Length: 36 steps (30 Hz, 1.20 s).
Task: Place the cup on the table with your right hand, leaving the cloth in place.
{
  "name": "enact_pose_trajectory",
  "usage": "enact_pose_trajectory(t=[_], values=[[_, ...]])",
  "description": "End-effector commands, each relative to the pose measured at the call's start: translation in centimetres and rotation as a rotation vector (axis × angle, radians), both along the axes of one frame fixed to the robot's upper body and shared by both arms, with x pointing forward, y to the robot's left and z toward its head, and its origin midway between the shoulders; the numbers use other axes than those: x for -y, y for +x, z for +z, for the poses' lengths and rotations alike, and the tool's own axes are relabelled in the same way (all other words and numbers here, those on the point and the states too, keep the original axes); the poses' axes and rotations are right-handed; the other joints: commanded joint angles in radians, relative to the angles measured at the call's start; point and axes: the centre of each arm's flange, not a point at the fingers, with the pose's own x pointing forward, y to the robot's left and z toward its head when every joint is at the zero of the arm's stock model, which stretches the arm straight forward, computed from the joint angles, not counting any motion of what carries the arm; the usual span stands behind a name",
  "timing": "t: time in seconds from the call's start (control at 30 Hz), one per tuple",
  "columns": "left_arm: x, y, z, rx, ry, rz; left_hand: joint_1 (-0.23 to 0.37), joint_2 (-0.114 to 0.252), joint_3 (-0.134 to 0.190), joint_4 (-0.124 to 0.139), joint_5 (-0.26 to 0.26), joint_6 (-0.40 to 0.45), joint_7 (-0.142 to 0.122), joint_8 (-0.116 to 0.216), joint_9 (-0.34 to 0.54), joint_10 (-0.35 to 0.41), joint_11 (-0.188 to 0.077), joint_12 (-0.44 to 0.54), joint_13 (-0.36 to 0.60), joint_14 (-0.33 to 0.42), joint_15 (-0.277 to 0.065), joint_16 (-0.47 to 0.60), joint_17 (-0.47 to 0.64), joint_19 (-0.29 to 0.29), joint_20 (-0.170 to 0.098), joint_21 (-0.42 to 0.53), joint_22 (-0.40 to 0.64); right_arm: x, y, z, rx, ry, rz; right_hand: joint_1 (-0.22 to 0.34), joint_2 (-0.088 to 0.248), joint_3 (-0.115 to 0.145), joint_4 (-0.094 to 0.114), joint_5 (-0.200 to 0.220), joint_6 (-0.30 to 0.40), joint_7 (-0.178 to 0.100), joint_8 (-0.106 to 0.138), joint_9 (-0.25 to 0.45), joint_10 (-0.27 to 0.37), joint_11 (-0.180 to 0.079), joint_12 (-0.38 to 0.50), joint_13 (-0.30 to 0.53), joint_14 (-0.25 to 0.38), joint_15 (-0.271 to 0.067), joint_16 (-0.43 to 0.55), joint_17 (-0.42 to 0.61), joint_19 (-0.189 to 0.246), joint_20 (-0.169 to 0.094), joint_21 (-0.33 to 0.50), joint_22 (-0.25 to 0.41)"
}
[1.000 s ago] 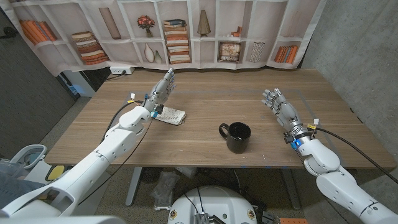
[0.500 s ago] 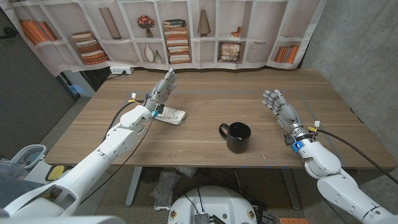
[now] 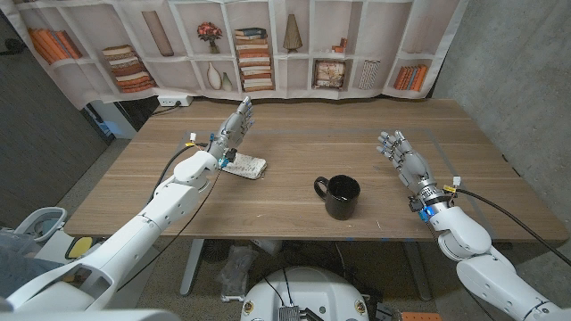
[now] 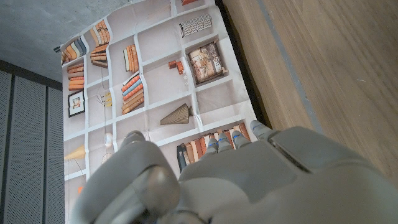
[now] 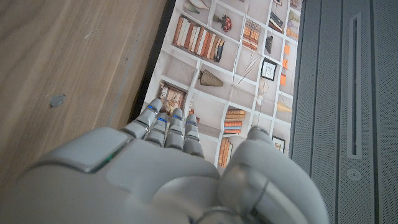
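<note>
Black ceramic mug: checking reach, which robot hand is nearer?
Right. The right robot hand is beside the black ceramic mug; the left robot hand is farther, above the cloth.

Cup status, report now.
Both hands open: left hand beside cloth, right hand apart from the black cup. Cup upright on table, nothing between.

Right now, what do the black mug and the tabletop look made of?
Black handled mug: probably glazed ceramic, judging by its thick wall and faint sheen; could be enamel.
Brown grained tabletop: wood or wood-look laminate, matte, with straight grain lines; which one is unclear.
</note>
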Motion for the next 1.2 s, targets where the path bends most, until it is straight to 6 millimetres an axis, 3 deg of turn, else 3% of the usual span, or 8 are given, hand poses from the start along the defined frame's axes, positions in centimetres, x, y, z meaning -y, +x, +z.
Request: enact_pose_trajectory(t=[0.03,0.83,1.2], values=[[-0.6,-0.9,-0.3,0.003,-0.004,0.019,0.014,-0.003,0.0,-0.005,-0.006,-0.029,0.0,-0.001,0.001,-0.03,0.0,0.0,0.002,-0.075,0.001,-0.003,0.004,-0.124,-0.06,-0.001,0.005,0.2,-0.8,-0.7,-0.014,-0.005,0.001,0.012,0.001,0.002,-0.007,-0.006,0.008,-0.003,-0.003,0.003,0.009,0.005,-0.002,0.004,0.013,0.001,-0.004,0.003,0.012,0.002,-0.003,0.006],[-0.9,-2.1,-0.8,0.006,0.005,0.043,0.019,0.0,-0.002,-0.007,-0.008,-0.027,-0.003,-0.002,0.001,-0.029,-0.002,-0.001,0.002,-0.075,0.0,-0.003,0.004,-0.122,-0.062,-0.007,0.005,0.2,-1.7,-1.6,-0.031,-0.039,0.017,0.017,-0.002,0.0,-0.014,-0.006,0.01,-0.005,-0.004,0.003,0.011,0.003,-0.005,0.004,0.014,0.001,-0.005,0.003,0.014,0.005,-0.013,0.006],[0.2,-1.9,-0.5,0.004,0.025,0.029,0.022,0.002,-0.004,-0.008,-0.01,-0.027,-0.002,-0.002,0.002,-0.029,-0.001,-0.001,0.002,-0.076,0.0,-0.004,0.004,-0.123,-0.061,-0.011,0.005,0.2,-2.2,-2.0,-0.037,-0.042,0.012,0.02,-0.002,0.0,-0.017,-0.006,0.01,-0.005,-0.004,0.003,0.012,-0.001,-0.006,0.004,0.016,0.0,-0.005,0.003,0.015,0.005,-0.019,0.007]])
